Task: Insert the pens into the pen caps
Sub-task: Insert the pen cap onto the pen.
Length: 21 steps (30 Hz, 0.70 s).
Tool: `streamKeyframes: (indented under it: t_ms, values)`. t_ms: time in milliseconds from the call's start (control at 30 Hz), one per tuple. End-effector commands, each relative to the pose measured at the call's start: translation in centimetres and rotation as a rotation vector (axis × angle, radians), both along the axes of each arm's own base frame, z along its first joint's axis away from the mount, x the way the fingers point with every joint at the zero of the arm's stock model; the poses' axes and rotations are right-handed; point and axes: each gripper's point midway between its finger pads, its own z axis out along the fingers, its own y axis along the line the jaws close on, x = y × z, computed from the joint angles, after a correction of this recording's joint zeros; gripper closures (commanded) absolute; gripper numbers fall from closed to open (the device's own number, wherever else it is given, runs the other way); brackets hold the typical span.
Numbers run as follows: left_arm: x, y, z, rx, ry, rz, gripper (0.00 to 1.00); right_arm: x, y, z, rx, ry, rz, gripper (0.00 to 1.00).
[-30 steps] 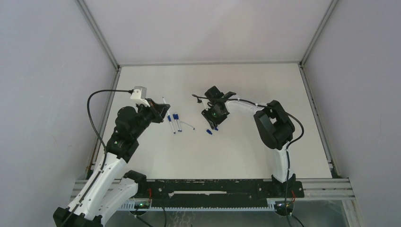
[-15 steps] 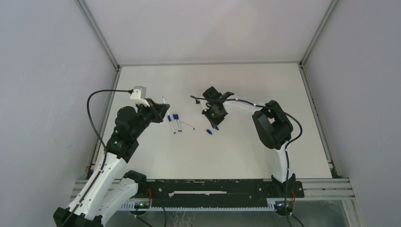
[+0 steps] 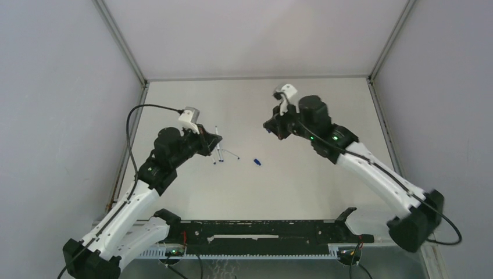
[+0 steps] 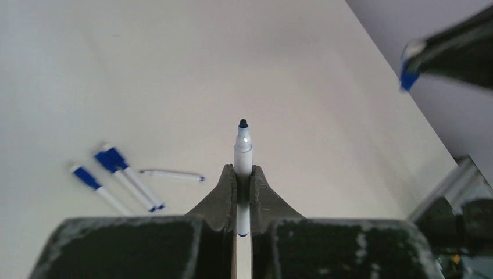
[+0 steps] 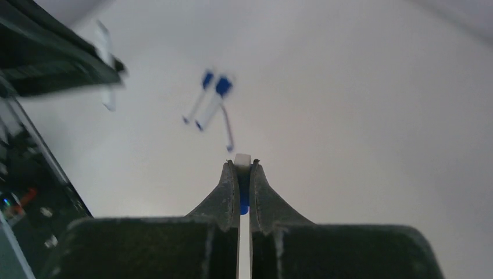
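The left gripper [image 3: 213, 139] is clamped on a white pen [image 3: 216, 130], just above the capped pair [image 3: 219, 156] lying on the table [image 3: 302, 186]. A bare pen [image 3: 231, 154] lies just right of the pair and a loose cap [image 3: 256, 161] farther right. The right gripper [image 3: 270, 125], jaws closed, hangs well beyond the pair to the right.

From the left wrist, the pen [image 4: 243, 157] stands pinched between the jaws, with a white barrel and a black tip. The pair [image 4: 116, 177] has dark blue caps.

From the right wrist, the right gripper [image 5: 244, 165] pinches a dark blue cap [image 5: 244, 206]. The pair [image 5: 206, 104] lies beyond it, blurred.
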Motion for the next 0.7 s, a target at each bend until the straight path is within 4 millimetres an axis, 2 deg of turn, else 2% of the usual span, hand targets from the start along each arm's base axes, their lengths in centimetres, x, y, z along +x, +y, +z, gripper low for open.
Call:
streamKeyframes:
  t_ms: [0, 67, 100, 167, 267, 467, 667]
  values:
    - [-1.3, -4.2, 5.3, -0.006, -0.130, -0.147, 1.00, -1.7, 0.0, 9.8, 0.338, -0.205, -0.039, 1.00]
    - [-2.7, -6.4, 6.7, -0.029, -0.180, -0.235, 1.00, -2.7, -1.3, 13.4, 0.467, -0.284, -0.089, 1.00]
    - [-3.6, -7.4, 7.3, -0.047, -0.204, -0.285, 1.00, -3.4, -2.2, 15.9, 0.555, -0.337, -0.111, 1.00]
    - [-5.3, -9.2, 8.9, -0.085, -0.262, -0.377, 1.00, -4.2, -3.5, 18.1, 0.668, -0.365, -0.147, 1.00]
    - [-7.6, -11.1, 11.0, -0.131, -0.326, -0.496, 1.00, -6.1, -4.1, 20.3, 0.800, -0.370, -0.125, 1.00]
    - [-10.0, -13.0, 14.1, -0.173, -0.386, -0.657, 1.00, -8.9, -4.1, 22.4, 0.939, -0.383, -0.022, 1.00]
    - [-11.6, -14.0, 15.7, -0.184, -0.403, -0.763, 1.00, -11.1, -2.0, 22.1, 0.918, -0.366, 0.139, 1.00]
